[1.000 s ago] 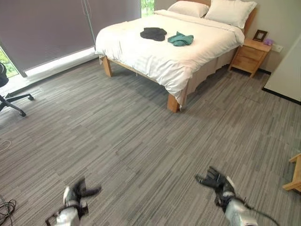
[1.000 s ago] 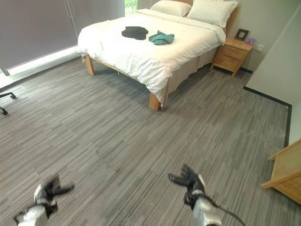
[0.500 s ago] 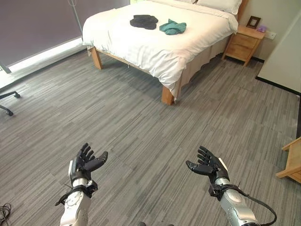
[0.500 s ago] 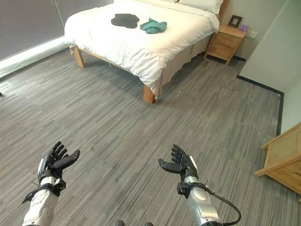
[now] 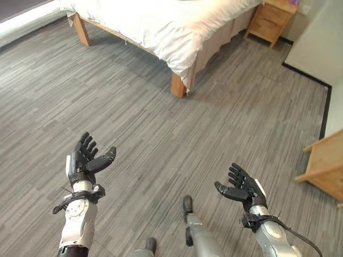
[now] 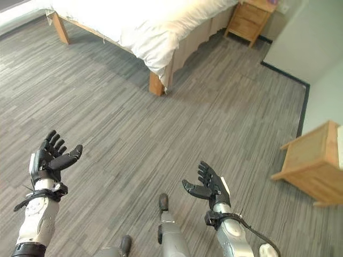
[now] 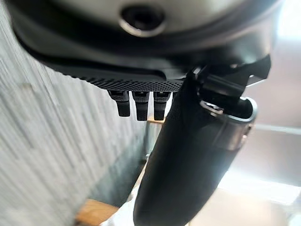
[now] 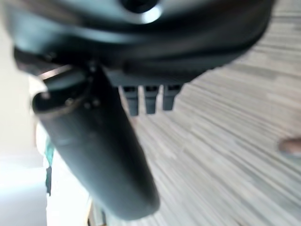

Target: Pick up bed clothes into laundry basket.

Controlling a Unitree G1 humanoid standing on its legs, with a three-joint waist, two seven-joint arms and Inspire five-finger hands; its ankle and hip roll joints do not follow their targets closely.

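The white bed (image 5: 161,24) runs along the top of the eye views, with its wooden corner leg (image 5: 178,85) on the grey floor. Both hands hover over the floor well short of the bed, palms facing each other and holding nothing. My left hand (image 5: 86,160) is open, its fingers spread and straight. My right hand (image 5: 242,190) is open as well. In the left wrist view the thumb (image 7: 188,155) stands free of the straight fingers (image 7: 136,106). The right wrist view has a sliver of teal cloth (image 8: 48,149) on white bedding, past the thumb (image 8: 99,160).
A wooden nightstand (image 5: 270,19) stands at the bed's far right corner. A pale wall (image 5: 321,59) with a dark skirting runs down the right. Low wooden furniture (image 6: 313,168) juts in at the right edge. Grey plank floor (image 5: 161,134) lies between me and the bed.
The camera has tipped down and moved closer, so the bed top with its black and teal clothes has slid out of the eye views. Both hands stay open and sit higher in view.
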